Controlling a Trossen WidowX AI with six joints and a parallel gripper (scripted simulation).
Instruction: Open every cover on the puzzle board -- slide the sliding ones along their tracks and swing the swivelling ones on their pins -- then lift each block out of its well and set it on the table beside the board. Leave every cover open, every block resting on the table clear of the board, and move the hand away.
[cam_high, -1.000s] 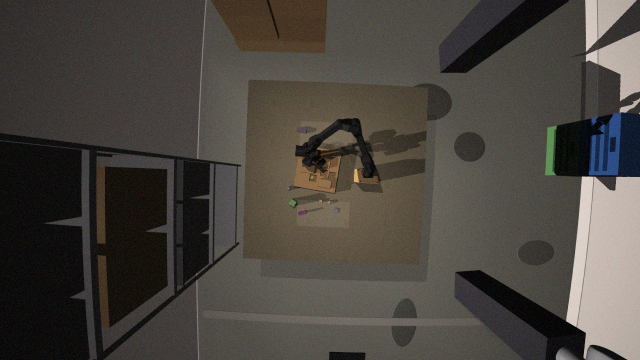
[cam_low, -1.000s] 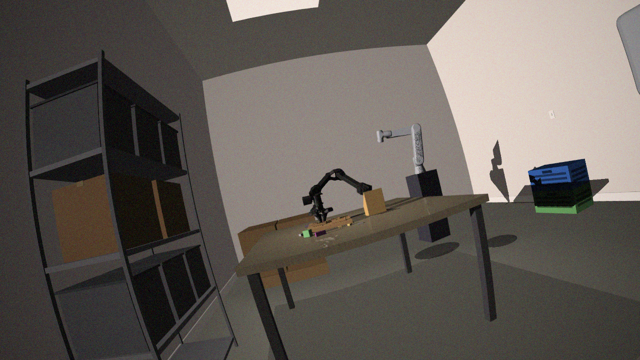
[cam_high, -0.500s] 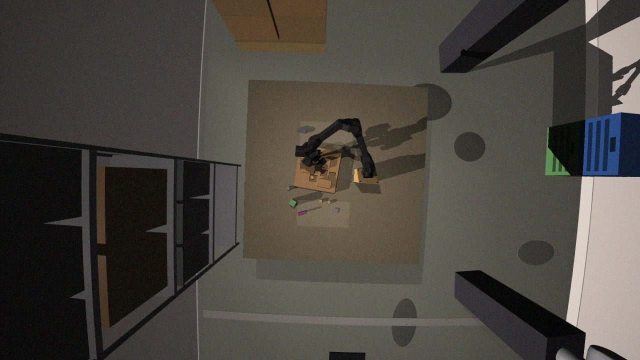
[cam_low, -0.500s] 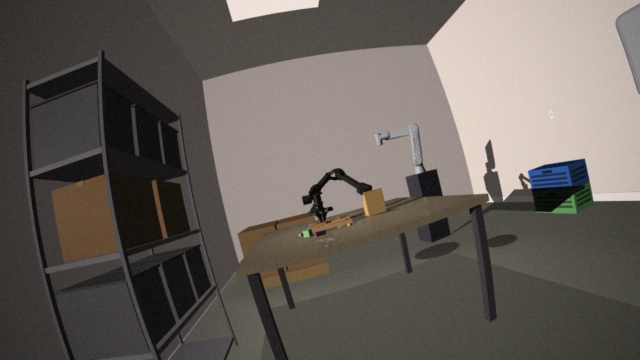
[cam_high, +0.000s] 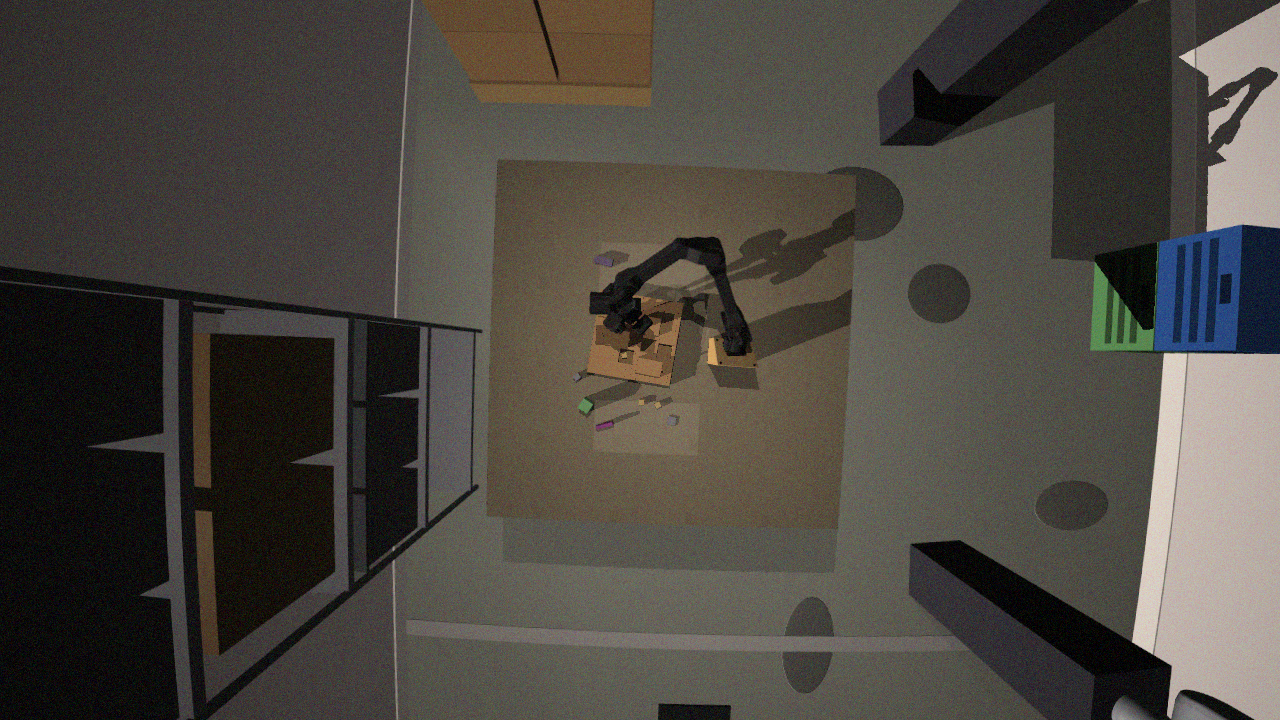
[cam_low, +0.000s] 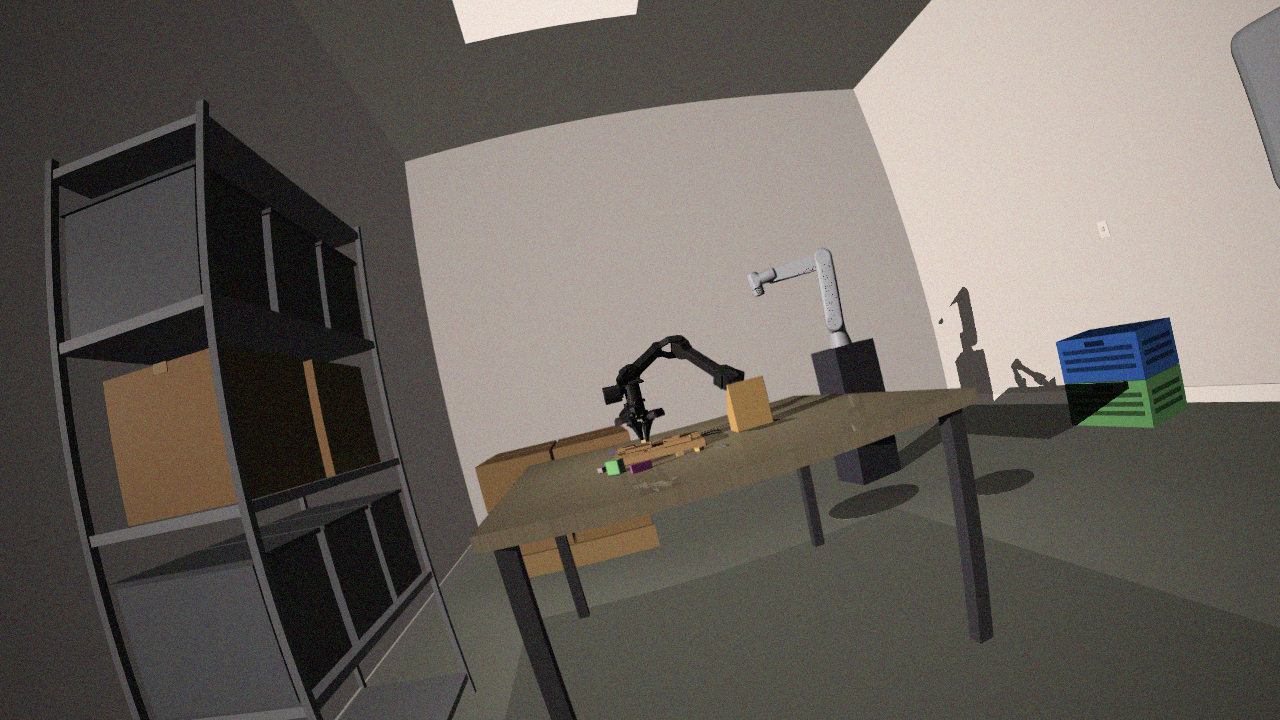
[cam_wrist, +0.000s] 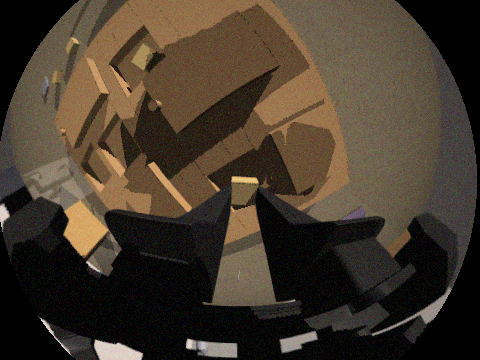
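My gripper (cam_high: 637, 333) (cam_low: 644, 437) (cam_wrist: 243, 191) points down over the puzzle board (cam_high: 604, 365) (cam_wrist: 295, 102), shut on a small yellow block. The held block (cam_wrist: 244, 191) shows between the fingertips, at or just above the board near one edge; its exact height is unclear. Another yellow block (cam_high: 624, 355) (cam_wrist: 143, 56) sits in an uncovered well. Several other wells show as open, empty recesses. Two small yellow blocks (cam_wrist: 73, 46) (cam_wrist: 57, 76) lie on the table beside the board. The arm hides part of the board in the top view, and shadows darken its middle.
A green cube (cam_high: 585, 405) (cam_low: 614, 467), a purple block (cam_high: 604, 425) (cam_low: 640, 466) and a grey piece (cam_high: 672, 420) lie beyond the board. A lavender piece (cam_high: 604, 260) lies on the opposite side. A tan box (cam_low: 749, 404) (cam_wrist: 85, 228) stands by the arm's base.
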